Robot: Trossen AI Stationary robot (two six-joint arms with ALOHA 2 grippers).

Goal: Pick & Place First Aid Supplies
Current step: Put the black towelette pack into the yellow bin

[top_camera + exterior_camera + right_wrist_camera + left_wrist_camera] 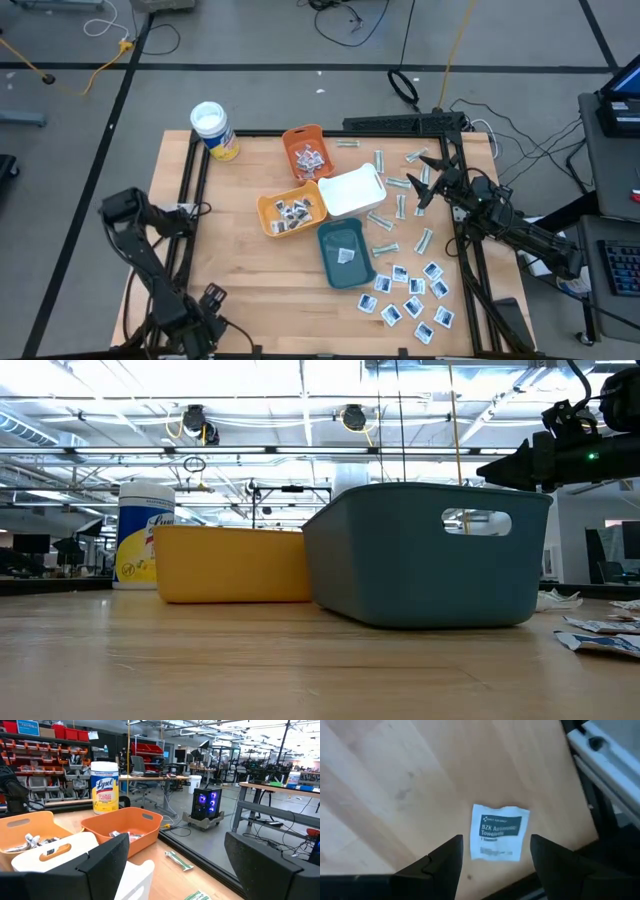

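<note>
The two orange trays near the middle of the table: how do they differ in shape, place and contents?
The far orange tray looks narrower and deeper orange; the near orange tray is wider and more yellow-orange. The far one stands nearer the canister end of the table, right up against the white tray; the near one lies right beside the white tray and close to the teal tray. Both hold small packets, white in the far one, darker-printed in the near one.

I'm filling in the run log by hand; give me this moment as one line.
left tool: open, above a white sachet | right tool: open, raised over the green-and-white packets | teal tray: one packet inside
</note>
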